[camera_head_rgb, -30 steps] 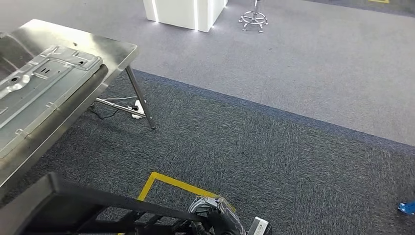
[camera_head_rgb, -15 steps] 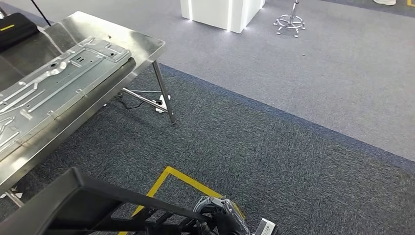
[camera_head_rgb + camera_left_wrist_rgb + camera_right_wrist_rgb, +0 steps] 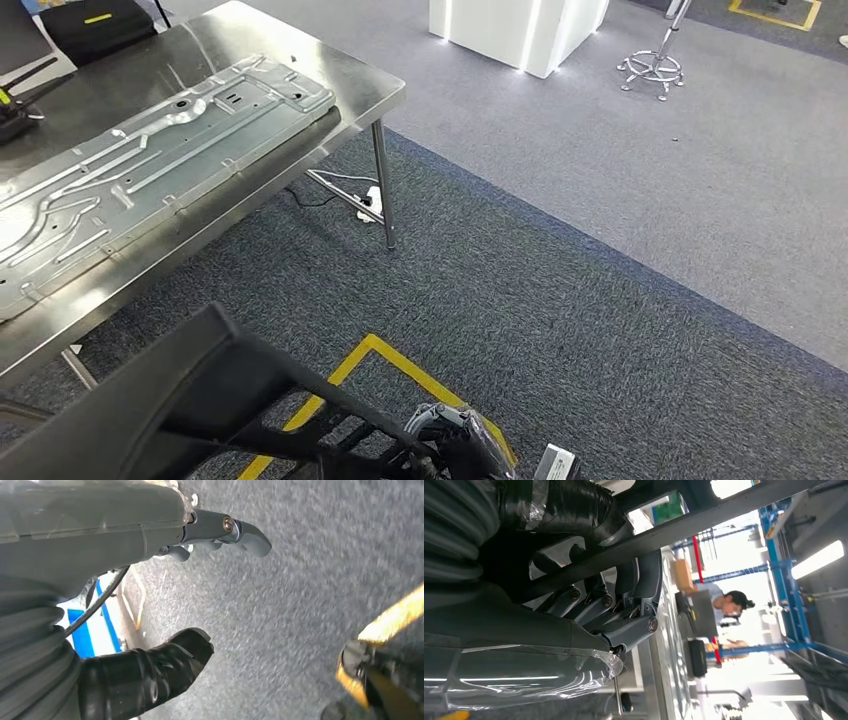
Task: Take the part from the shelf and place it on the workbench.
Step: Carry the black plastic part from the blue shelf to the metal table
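The part is a black frame of bars [image 3: 180, 400] that crosses the bottom left of the head view. My right hand [image 3: 445, 440], its arm wrapped in clear plastic, grips the frame at its right end. In the right wrist view the fingers [image 3: 624, 600] curl around a black bar [image 3: 714, 515]. My left hand [image 3: 125, 535] hangs over grey carpet, thumb and fingers apart, holding nothing. The steel workbench [image 3: 350, 85] stands at the upper left, ahead of the frame, with a stamped sheet-metal panel [image 3: 150, 160] lying along it.
Black devices [image 3: 95, 25] sit at the bench's far end. A power strip and cables [image 3: 370, 205] lie by the bench leg. Yellow floor tape [image 3: 400, 365] runs just ahead of me. A lit white counter [image 3: 520, 30] and a stool base [image 3: 652, 70] stand far off. A person [image 3: 729, 602] is beyond the bench.
The whole picture has shifted: my view has swung left, so the workbench now lies further right and shows more of its top. My right hand keeps its grip on the frame.
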Motion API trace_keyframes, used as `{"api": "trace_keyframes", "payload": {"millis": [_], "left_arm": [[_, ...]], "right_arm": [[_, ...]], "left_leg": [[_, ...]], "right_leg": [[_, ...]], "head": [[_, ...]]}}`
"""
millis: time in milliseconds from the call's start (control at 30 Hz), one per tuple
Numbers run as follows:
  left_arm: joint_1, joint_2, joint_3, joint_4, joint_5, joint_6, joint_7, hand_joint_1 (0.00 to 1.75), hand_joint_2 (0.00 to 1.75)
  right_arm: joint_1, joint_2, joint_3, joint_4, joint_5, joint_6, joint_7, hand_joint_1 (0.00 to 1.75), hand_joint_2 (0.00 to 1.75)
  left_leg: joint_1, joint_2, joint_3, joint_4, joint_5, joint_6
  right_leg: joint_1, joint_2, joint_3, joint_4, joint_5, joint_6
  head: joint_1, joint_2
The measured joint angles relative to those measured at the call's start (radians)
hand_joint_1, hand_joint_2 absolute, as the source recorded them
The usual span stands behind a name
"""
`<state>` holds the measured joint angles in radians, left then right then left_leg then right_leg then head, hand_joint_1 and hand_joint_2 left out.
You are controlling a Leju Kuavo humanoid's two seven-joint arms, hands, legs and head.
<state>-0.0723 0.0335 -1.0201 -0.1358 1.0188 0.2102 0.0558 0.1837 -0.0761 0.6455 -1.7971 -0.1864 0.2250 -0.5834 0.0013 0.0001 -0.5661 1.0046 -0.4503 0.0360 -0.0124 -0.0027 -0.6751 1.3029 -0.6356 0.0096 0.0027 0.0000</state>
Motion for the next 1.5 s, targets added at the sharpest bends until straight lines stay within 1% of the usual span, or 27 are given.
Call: {"api": "trace_keyframes", "payload": {"millis": [33, 67, 133, 200, 333, 400, 467, 500, 533, 567, 633, 667, 700, 800, 867, 900, 967, 1000, 1033, 1067, 1133, 1200, 1300, 1367, 1400, 1433, 1500], "left_arm": [[0.000, 0.000, -0.001, 0.000, 0.001, 0.000, 0.001, 0.00, 1.75], [0.000, 0.000, -0.002, 0.000, 0.002, 0.000, 0.002, 0.00, 1.75], [0.000, 0.000, -0.004, 0.000, 0.004, 0.000, 0.008, 0.00, 1.75], [-0.001, 0.000, -0.004, 0.000, 0.006, 0.001, 0.015, 0.00, 1.75], [0.000, 0.000, -0.005, 0.000, 0.010, 0.002, 0.017, 0.00, 1.75], [-0.002, -0.001, -0.006, 0.000, 0.010, 0.002, 0.017, 0.00, 1.75], [-0.003, -0.002, -0.006, 0.000, 0.010, 0.003, 0.016, 0.00, 1.75], [-0.002, -0.001, -0.006, 0.000, 0.010, 0.003, 0.016, 0.00, 1.75], [-0.001, -0.001, -0.006, 0.000, 0.010, 0.003, 0.016, 0.00, 1.75], [-0.001, -0.001, -0.006, 0.000, 0.010, 0.003, 0.016, 0.00, 1.75], [0.000, -0.001, -0.006, 0.000, 0.010, 0.003, 0.016, 0.00, 1.75], [0.000, -0.001, -0.006, 0.000, 0.010, 0.003, 0.016, 0.00, 1.75], [-0.001, -0.001, -0.006, 0.000, 0.010, 0.003, 0.016, 0.00, 1.75], [-0.002, -0.001, -0.006, 0.000, 0.010, 0.004, 0.015, 0.00, 1.75], [-0.002, -0.001, -0.006, 0.000, 0.010, 0.004, 0.015, 0.00, 1.75], [-0.002, -0.001, -0.006, 0.000, 0.010, 0.004, 0.015, 0.00, 1.75], [-0.002, -0.001, -0.006, 0.000, 0.010, 0.003, 0.014, 0.00, 1.75], [-0.002, -0.001, -0.006, 0.000, 0.011, 0.003, 0.014, 0.00, 1.75], [-0.002, 0.000, -0.006, 0.000, 0.011, 0.003, 0.013, 0.00, 1.75], [-0.002, 0.000, -0.006, 0.000, 0.011, 0.003, 0.013, 0.00, 1.75], [-0.001, 0.000, -0.006, 0.000, 0.012, 0.002, 0.012, 0.00, 1.75], [-0.002, -0.001, -0.006, 0.000, 0.012, 0.001, 0.009, 0.00, 1.75], [-0.003, -0.001, -0.006, 0.000, 0.012, 0.000, 0.002, 0.00, 1.75], [-0.003, -0.002, -0.007, 0.000, 0.012, 0.000, -0.001, 0.00, 1.75], [-0.004, -0.002, -0.007, 0.000, 0.012, 0.000, -0.002, 0.00, 1.75], [-0.004, -0.003, -0.007, 0.000, 0.012, 0.000, -0.003, 0.00, 1.75], [-0.002, -0.003, -0.007, 0.000, 0.012, 0.000, -0.006, 0.00, 1.75]], "right_arm": [[0.000, -0.002, 0.000, 0.000, -0.001, 0.002, 0.001, 1.75, 1.75], [0.000, -0.003, 0.000, 0.000, -0.002, 0.004, 0.001, 1.75, 1.75], [-0.001, -0.004, 0.000, 0.000, -0.003, 0.006, 0.002, 1.75, 1.75], [-0.001, -0.006, 0.000, 0.000, -0.004, 0.008, 0.002, 1.75, 1.75], [-0.001, -0.007, 0.000, 0.000, -0.006, 0.012, 0.002, 1.75, 1.75], [-0.001, -0.007, 0.000, 0.000, -0.007, 0.014, 0.002, 1.75, 1.75], [-0.001, -0.008, 0.000, 0.000, -0.009, 0.016, 0.002, 1.75, 1.75], [-0.001, -0.008, 0.000, 0.000, -0.009, 0.017, 0.002, 1.75, 1.75], [-0.001, -0.008, 0.000, 0.000, -0.009, 0.018, 0.002, 1.75, 1.75], [-0.001, -0.008, 0.000, 0.000, -0.009, 0.018, 0.002, 1.75, 1.75], [-0.001, -0.008, 0.000, 0.000, -0.009, 0.018, 0.002, 1.75, 1.75], [-0.001, -0.008, 0.000, 0.000, -0.009, 0.019, 0.002, 1.75, 1.75], [-0.001, -0.008, 0.000, 0.000, -0.009, 0.019, 0.002, 1.75, 1.75], [-0.002, -0.008, 0.000, 0.000, -0.009, 0.020, 0.003, 1.75, 1.75], [-0.002, -0.009, 0.000, -0.001, -0.009, 0.020, 0.003, 1.75, 1.75], [-0.002, -0.009, 0.000, -0.001, -0.009, 0.021, 0.002, 1.75, 1.75], [-0.002, -0.010, 0.000, 0.000, -0.010, 0.021, 0.002, 1.75, 1.75], [-0.002, -0.011, 0.000, 0.000, -0.010, 0.021, 0.002, 1.75, 1.75], [-0.001, -0.012, 0.000, 0.000, -0.010, 0.021, 0.002, 1.75, 1.75], [-0.001, -0.013, 0.000, 0.000, -0.010, 0.021, 0.002, 1.75, 1.75], [-0.001, -0.014, 0.000, 0.000, -0.010, 0.022, 0.002, 1.75, 1.75], [-0.001, -0.014, 0.000, 0.000, -0.009, 0.022, 0.002, 1.75, 1.75], [0.000, -0.015, 0.000, -0.001, -0.009, 0.023, 0.001, 1.75, 1.75], [0.001, -0.015, 0.000, -0.002, -0.009, 0.023, 0.000, 1.75, 1.75], [0.002, -0.015, 0.000, -0.002, -0.008, 0.023, 0.000, 1.75, 1.75], [0.003, -0.015, 0.000, -0.003, -0.007, 0.023, 0.000, 1.75, 1.75], [0.004, -0.015, 0.000, -0.003, -0.004, 0.023, -0.001, 1.75, 1.75]], "left_leg": [[0.000, -0.007, 0.001, 0.003, -0.002, 0.000], [0.000, -0.013, 0.002, 0.006, -0.005, -0.001], [-0.001, -0.024, 0.004, 0.016, -0.013, -0.008], [-0.003, -0.031, 0.002, 0.023, -0.019, -0.018], [0.001, -0.030, -0.002, 0.034, -0.033, -0.040], [0.003, -0.020, -0.037, 0.113, -0.080, -0.049], [0.005, -0.013, -0.104, 0.245, -0.138, -0.055], [0.005, -0.011, -0.128, 0.290, -0.149, -0.056], [0.005, -0.010, -0.135, 0.299, -0.140, -0.056], [0.005, -0.009, -0.121, 0.264, -0.110, -0.053], [0.003, -0.003, -0.056, 0.126, -0.040, -0.045], [0.000, 0.000, -0.028, 0.067, -0.019, -0.039], [-0.004, 0.002, -0.012, 0.033, -0.011, -0.035], [-0.006, -0.001, -0.006, 0.012, -0.010, -0.021], [-0.002, -0.002, 0.004, -0.002, -0.004, -0.009], [0.000, -0.002, 0.009, -0.007, -0.003, -0.003], [-0.002, -0.002, 0.011, -0.008, -0.006, 0.004], [-0.002, -0.003, 0.012, -0.008, -0.009, 0.006], [-0.003, -0.005, 0.014, -0.007, -0.012, 0.006], [-0.003, -0.007, 0.018, -0.007, -0.015, 0.005], [-0.002, -0.011, 0.028, -0.003, -0.026, 0.000], [-0.005, -0.014, 0.031, 0.004, -0.039, -0.010], [-0.007, -0.015, 0.037, 0.004, -0.054, -0.027], [-0.006, -0.012, 0.035, 0.031, -0.069, -0.038], [-0.004, -0.010, 0.016, 0.074, -0.086, -0.043], [-0.002, -0.008, -0.018, 0.138, -0.110, -0.048], [0.002, -0.007, -0.106, 0.272, -0.147, -0.055]], "right_leg": [[0.000, 0.001, -0.005, -0.002, 0.019, 0.000], [0.000, 0.001, 0.008, -0.042, 0.054, -0.001], [0.000, 0.005, 0.061, -0.169, 0.124, -0.005], [0.003, 0.008, 0.088, -0.238, 0.146, -0.011], [0.004, 0.005, 0.095, -0.253, 0.149, -0.032], [0.001, -0.001, 0.101, -0.259, 0.150, -0.040], [0.003, -0.006, 0.101, -0.258, 0.147, -0.044], [0.004, -0.008, 0.102, -0.258, 0.146, -0.045], [0.005, -0.009, 0.103, -0.258, 0.145, -0.045], [0.005, -0.009, 0.106, -0.258, 0.143, -0.045], [0.007, -0.010, 0.112, -0.258, 0.139, -0.041], [0.008, -0.011, 0.114, -0.258, 0.137, -0.038], [0.008, -0.012, 0.115, -0.258, 0.136, -0.033], [0.009, -0.014, 0.116, -0.262, 0.135, -0.018], [0.008, -0.009, 0.104, -0.230, 0.113, -0.009], [0.008, -0.006, 0.082, -0.184, 0.088, -0.006], [0.007, -0.002, 0.015, -0.056, 0.032, -0.002], [0.006, -0.001, -0.015, -0.005, 0.020, 0.000], [0.006, -0.001, -0.030, 0.013, 0.028, 0.001], [0.006, -0.001, -0.025, -0.008, 0.054, 0.001], [0.005, 0.000, 0.031, -0.135, 0.130, -0.003], [0.008, 0.002, 0.079, -0.237, 0.159, -0.009], [0.010, 0.005, 0.094, -0.259, 0.147, -0.025], [0.006, 0.004, 0.112, -0.267, 0.142, -0.037], [0.004, 0.003, 0.123, -0.271, 0.138, -0.041], [0.004, 0.001, 0.132, -0.273, 0.131, -0.044], [0.004, -0.001, 0.149, -0.273, 0.115, -0.046]], "head": [[0.000, 0.000], [0.000, 0.000], [0.000, 0.000], [0.000, 0.000], [0.000, 0.000], [-0.001, 0.000], [-0.001, 0.000], [-0.001, 0.000], [-0.001, 0.000], [-0.001, 0.000], [-0.001, 0.000], [-0.001, 0.000], [0.000, 0.000], [0.000, 0.000], [0.000, 0.000], [0.001, 0.000], [0.001, 0.000], [0.001, 0.000], [0.001, 0.000], [0.001, 0.000], [0.001, 0.000], [0.001, 0.000], [0.000, 0.000], [0.000, 0.000], [-0.001, 0.000], [-0.001, 0.000], [-0.001, 0.000]]}}
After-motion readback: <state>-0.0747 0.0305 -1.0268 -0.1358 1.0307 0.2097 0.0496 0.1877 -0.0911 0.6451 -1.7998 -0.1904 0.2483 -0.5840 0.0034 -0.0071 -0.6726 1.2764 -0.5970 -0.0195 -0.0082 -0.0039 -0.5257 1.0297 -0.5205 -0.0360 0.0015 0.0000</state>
